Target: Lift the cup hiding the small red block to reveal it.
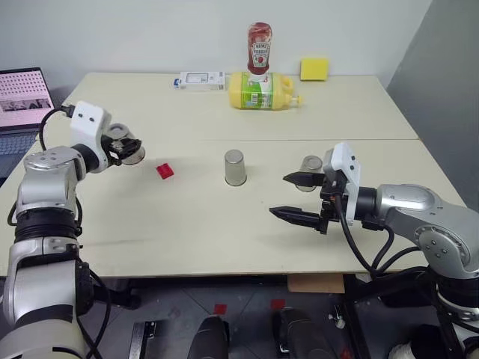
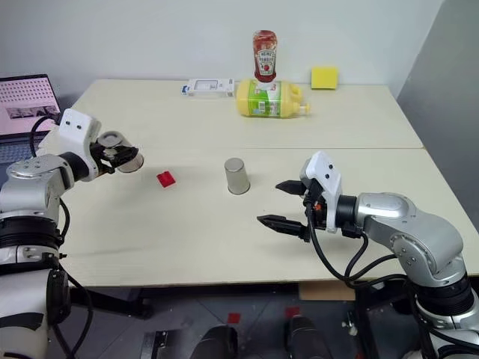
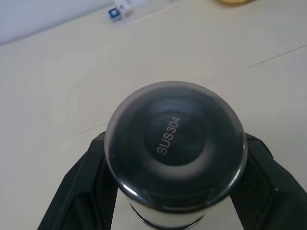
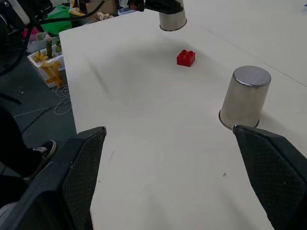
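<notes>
On the pale wooden table (image 1: 224,224), the small red block (image 1: 165,170) lies uncovered. The left gripper (image 1: 126,146) clamps the cup (image 1: 132,152) aloft; the right gripper (image 1: 301,197) gapes empty. A slack grip on smooth steel could drop the cup onto the block.

Pale wooden table in a plain white-walled room

The table (image 1: 224,247) meets a white wall (image 1: 150,30); a grey panel (image 1: 441,67) stands at its right, dark grey floor (image 1: 247,307) below, a lit laptop (image 1: 22,101) beside its left edge.

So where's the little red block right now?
The red block lies bare on the table's left part, between the lifted cup and the middle cup.
</notes>
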{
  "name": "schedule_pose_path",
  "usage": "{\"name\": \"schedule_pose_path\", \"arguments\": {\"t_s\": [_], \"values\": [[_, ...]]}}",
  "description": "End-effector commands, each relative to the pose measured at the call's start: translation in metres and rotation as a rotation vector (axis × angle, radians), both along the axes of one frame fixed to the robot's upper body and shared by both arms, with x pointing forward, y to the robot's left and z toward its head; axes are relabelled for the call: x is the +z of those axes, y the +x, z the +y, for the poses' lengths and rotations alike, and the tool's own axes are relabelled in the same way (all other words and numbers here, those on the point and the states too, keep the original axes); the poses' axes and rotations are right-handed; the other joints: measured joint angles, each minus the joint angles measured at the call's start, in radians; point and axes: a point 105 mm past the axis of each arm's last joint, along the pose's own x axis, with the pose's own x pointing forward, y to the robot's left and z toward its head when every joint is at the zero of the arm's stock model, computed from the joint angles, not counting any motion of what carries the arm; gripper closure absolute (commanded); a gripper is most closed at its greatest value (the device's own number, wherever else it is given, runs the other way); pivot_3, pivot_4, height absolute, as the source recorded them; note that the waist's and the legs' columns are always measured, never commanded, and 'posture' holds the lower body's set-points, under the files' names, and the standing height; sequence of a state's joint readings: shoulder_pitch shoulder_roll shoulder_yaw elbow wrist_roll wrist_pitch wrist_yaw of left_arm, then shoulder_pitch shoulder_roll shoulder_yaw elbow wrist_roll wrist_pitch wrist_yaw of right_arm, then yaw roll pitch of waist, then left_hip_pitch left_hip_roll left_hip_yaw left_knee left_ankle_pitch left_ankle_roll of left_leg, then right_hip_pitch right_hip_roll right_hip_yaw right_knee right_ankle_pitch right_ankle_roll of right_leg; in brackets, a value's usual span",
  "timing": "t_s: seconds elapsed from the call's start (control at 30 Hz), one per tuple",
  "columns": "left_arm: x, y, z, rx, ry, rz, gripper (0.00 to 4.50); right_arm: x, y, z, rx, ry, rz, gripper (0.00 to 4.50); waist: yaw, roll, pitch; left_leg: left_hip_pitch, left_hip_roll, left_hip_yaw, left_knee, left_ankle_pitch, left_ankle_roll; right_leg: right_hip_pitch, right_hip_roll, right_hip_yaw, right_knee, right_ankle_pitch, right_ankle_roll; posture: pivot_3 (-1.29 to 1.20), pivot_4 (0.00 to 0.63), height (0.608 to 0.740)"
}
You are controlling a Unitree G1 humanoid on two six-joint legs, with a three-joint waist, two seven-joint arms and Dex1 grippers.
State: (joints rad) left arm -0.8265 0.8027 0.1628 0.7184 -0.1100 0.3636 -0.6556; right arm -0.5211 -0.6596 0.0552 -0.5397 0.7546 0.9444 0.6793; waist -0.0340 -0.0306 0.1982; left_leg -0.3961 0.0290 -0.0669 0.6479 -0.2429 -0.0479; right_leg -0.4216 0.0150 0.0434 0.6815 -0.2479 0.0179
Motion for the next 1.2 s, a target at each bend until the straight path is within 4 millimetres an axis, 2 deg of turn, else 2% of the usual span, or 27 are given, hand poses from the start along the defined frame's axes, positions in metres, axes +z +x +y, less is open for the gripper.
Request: {"name": "schedule_pose_path", "arguments": {"t_s": [0.03,0.23,0.3,0.33,0.43,0.5,0.67,0.77,0.87,0.97,1.1,1.2], "values": [[-0.004,-0.002,0.022,0.105,-0.02,0.002,1.79,0.01,0.002,0.003,0.017,0.016,-0.051,0.0,0.001,0.0,0.0,0.0,0.0,0.0,0.0,0.0,0.0,0.0,0.0,0.0,0.0,0.0,0.0,0.0,0.15,0.74],[-0.022,-0.002,0.035,0.172,-0.088,0.045,1.79,0.011,0.003,0.005,0.03,0.018,-0.055,0.0,0.002,0.0,0.0,-0.001,0.0,0.0,0.0,0.0,0.0,0.0,0.0,-0.001,-0.001,0.0,0.0,0.0,0.15,0.74],[-0.024,-0.001,0.035,0.175,-0.111,0.053,1.09,0.011,0.002,0.005,0.032,0.015,-0.054,0.0,0.004,0.0,0.0,-0.002,0.0,-0.001,0.0,0.0,0.0,-0.001,0.0,-0.001,-0.001,0.0,0.0,0.0,0.15,0.74],[-0.025,-0.001,0.034,0.166,-0.115,0.058,1.03,0.011,0.002,0.005,0.032,0.015,-0.053,0.0,0.004,0.0,0.0,-0.002,0.0,-0.001,0.0,0.0,0.0,-0.001,0.0,-0.001,-0.001,0.0,0.0,0.0,0.15,0.74],[-0.024,-0.001,0.032,0.144,-0.116,0.064,0.29,0.01,0.002,0.004,0.032,0.011,-0.051,0.0,0.002,0.0,0.0,-0.002,0.0,-0.001,0.0,0.0,0.0,-0.001,0.0,-0.001,-0.001,0.0,0.0,0.0,0.15,0.74],[-0.02,-0.001,0.032,0.139,-0.115,0.054,0.02,0.01,0.001,0.004,0.032,0.01,-0.05,0.0,0.002,0.0,0.0,-0.002,0.0,-0.001,0.0,0.0,0.0,-0.001,0.0,-0.001,-0.001,0.0,0.0,0.0,0.15,0.74],[0.005,-0.006,0.042,0.159,-0.078,-0.014,0.02,0.01,0.001,0.002,0.027,0.012,-0.05,0.0,0.002,0.0,0.0,-0.002,0.0,-0.001,0.0,0.0,0.0,-0.001,0.0,-0.001,0.0,0.0,0.0,0.0,0.15,0.74],[0.029,-0.01,0.043,0.145,-0.02,-0.092,0.02,0.011,0.0,0.002,0.027,0.022,-0.049,0.0,0.002,0.0,0.0,-0.002,0.0,-0.001,0.0,0.0,0.0,-0.001,0.0,-0.001,-0.001,0.0,0.0,0.0,0.15,0.74],[0.048,-0.015,0.035,0.102,0.05,-0.135,0.02,0.012,0.001,0.002,0.023,0.035,-0.053,0.0,0.002,0.0,0.0,-0.002,0.0,-0.001,0.0,0.0,0.0,-0.001,-0.001,-0.001,-0.001,0.0,0.0,0.0,0.15,0.74],[0.063,-0.024,0.017,0.004,0.107,-0.157,0.02,0.013,0.003,0.0,0.011,0.039,-0.064,0.0,0.002,0.0,0.0,-0.001,0.0,-0.001,0.0,0.0,0.0,0.0,-0.001,-0.001,0.0,0.0,0.0,0.0,0.15,0.74],[0.066,-0.043,-0.003,-0.137,0.136,-0.119,0.02,0.014,0.006,-0.006,-0.01,0.031,-0.087,0.0,0.001,0.0,0.0,-0.001,0.0,-0.001,0.0,0.0,0.0,0.0,-0.001,-0.001,0.0,0.0,0.0,0.0,0.15,0.74],[0.055,-0.063,-0.013,-0.253,0.159,-0.043,0.02,0.013,0.007,-0.015,-0.026,0.018,-0.102,0.0,0.0,0.0,0.0,-0.001,0.0,0.0,-0.001,0.0,0.0,-0.001,-0.001,0.0,-0.001,0.0,0.0,0.0,0.15,0.74]]}}
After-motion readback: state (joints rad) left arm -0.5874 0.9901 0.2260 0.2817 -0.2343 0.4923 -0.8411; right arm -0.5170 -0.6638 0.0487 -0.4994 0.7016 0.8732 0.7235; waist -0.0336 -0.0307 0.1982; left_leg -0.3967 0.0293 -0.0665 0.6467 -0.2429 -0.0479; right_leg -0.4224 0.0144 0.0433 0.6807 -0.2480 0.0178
